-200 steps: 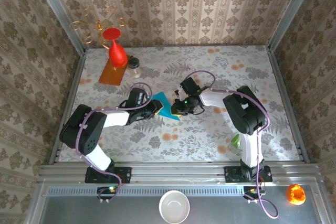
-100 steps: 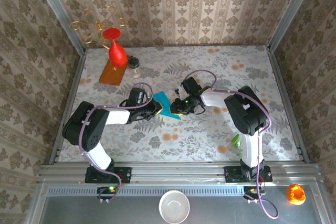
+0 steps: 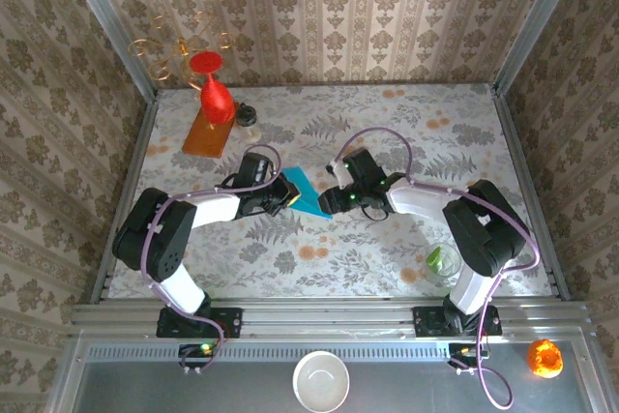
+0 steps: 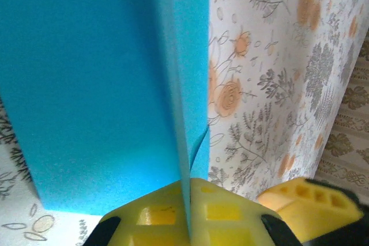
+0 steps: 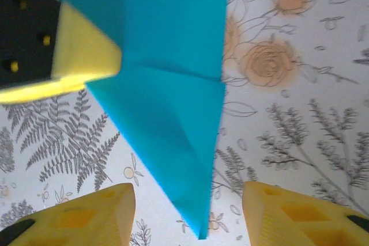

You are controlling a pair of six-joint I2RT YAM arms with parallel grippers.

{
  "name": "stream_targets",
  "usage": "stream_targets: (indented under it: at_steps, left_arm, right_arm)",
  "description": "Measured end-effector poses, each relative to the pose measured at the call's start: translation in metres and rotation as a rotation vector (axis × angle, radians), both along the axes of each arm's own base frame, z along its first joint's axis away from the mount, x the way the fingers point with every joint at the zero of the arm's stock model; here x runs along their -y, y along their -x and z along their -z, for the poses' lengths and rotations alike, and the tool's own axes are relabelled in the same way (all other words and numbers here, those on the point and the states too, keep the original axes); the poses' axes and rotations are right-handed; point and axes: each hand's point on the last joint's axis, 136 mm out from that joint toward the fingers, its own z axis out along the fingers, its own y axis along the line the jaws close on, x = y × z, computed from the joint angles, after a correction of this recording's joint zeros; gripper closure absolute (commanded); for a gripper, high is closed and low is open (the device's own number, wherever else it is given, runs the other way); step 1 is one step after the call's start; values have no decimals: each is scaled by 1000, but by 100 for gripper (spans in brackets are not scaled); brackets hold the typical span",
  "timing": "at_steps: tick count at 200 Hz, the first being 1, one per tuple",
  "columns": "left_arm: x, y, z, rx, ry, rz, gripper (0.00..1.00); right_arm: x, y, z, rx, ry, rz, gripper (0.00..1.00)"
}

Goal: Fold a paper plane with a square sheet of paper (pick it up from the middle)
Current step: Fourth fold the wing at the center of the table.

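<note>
The teal-blue sheet of paper (image 3: 306, 193) is folded into a narrow pointed plane shape and lies mid-table between my two grippers. My left gripper (image 3: 281, 198) is shut on its wide end; in the left wrist view the creased paper (image 4: 98, 84) stands on edge, pinched between the yellow fingers of the left gripper (image 4: 189, 203). My right gripper (image 3: 334, 199) is open at the pointed end. In the right wrist view the paper's tip (image 5: 196, 200) lies on the tablecloth between the spread fingers of the right gripper (image 5: 190, 214), touching neither.
A red vase (image 3: 215, 94) stands on an orange board (image 3: 204, 134) at the back left, with a small jar (image 3: 248, 121) beside it. A clear cup (image 3: 440, 263) sits near the right arm's base. A white bowl (image 3: 321, 381) and an orange object (image 3: 545, 357) lie off the table's front.
My right gripper has opened, let go of the paper's pointed end and risen a little. My left gripper has closed fully on the paper's wide end.
</note>
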Motion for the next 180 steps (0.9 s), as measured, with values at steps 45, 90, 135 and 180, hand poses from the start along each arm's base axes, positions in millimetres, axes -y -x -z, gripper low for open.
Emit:
stream_targets:
  at_steps: [45,90,135,180]
  left_arm:
    - [0,-1,-2,-28,-13,-10,96]
    - [0,3,0,-58,-25,-15,96]
    - [0,4,1,-67,-23,-22,96]
    - [0,4,1,-72,-21,-27,96]
  right_arm:
    - [-31,14,4,165,40,-150,59]
    - [-40,2,17,233,75,-194,62]
    - [-49,-1,16,298,75,-231,62]
    - [-49,-6,21,330,94,-227,60]
